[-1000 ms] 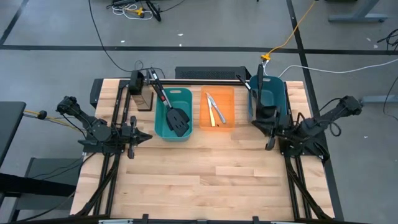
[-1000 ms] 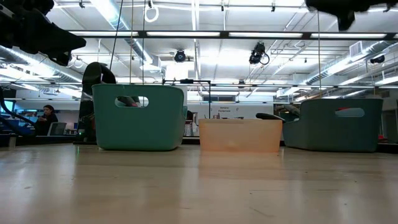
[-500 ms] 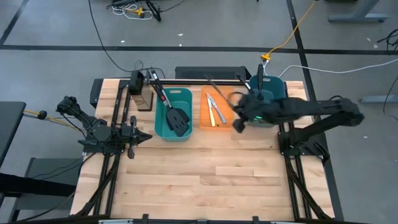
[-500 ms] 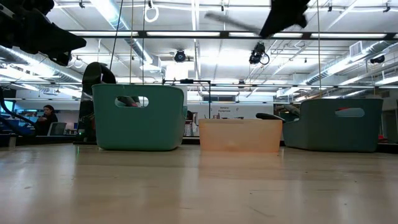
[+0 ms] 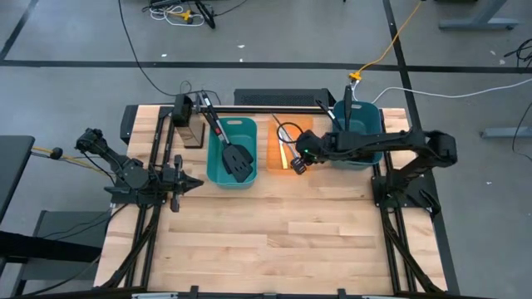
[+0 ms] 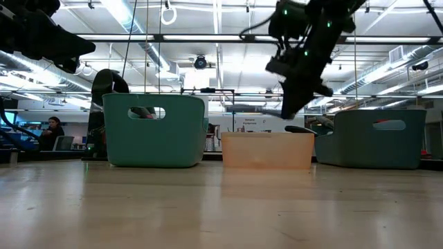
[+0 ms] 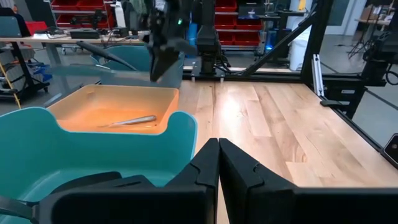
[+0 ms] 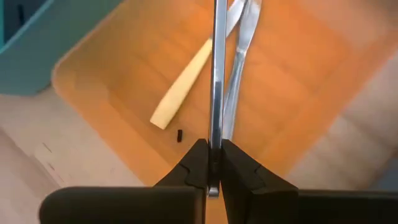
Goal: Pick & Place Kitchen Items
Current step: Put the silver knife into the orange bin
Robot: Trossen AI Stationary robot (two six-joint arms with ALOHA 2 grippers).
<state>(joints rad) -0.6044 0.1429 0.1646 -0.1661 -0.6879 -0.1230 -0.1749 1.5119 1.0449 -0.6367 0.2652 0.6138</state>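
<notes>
**A:** From the high view, we see the right end effector (image 5: 293, 164) over the shallow orange rectangular plastic bin (image 5: 303, 124), its fingers closed on a slim silver table knife. The left end effector (image 5: 189, 184) waits at the left edge of the pale wooden tabletop (image 5: 274, 232), fingers pressed together and holding nothing.

**B:** And the rest of the utensils?

**A:** A black slotted spatula with a red-marked handle (image 5: 233, 154) lies in the teal rectangular plastic bin on the left (image 5: 249, 124). A second teal bin (image 5: 371, 116) stands on the right, mostly under the arm; we cannot read what is in it.

**B:** The low view?

**A:** There the right end effector (image 6: 291, 107) hangs just above the orange bin's rim (image 6: 266, 152), pointing down into it, and the three bins stand in a row.

**B:** The left wrist view?

**A:** Its own fingers (image 7: 205, 165) are shut. Beyond the near teal wall, one silver knife (image 7: 132, 121) already lies on the orange bin's floor.

**B:** And the right wrist?

**A:** We see the held silver knife (image 8: 218, 62) clamped between the fingers (image 8: 196, 165), running out over the orange bin. Below it lie another silver knife (image 8: 239, 50) and a thin yellowish stick-like piece (image 8: 180, 90).

**B:** So how far along?

**A:** We judge it partway: some items are binned, this knife is not yet let go, and the ladles are nowhere we can make out.
</notes>
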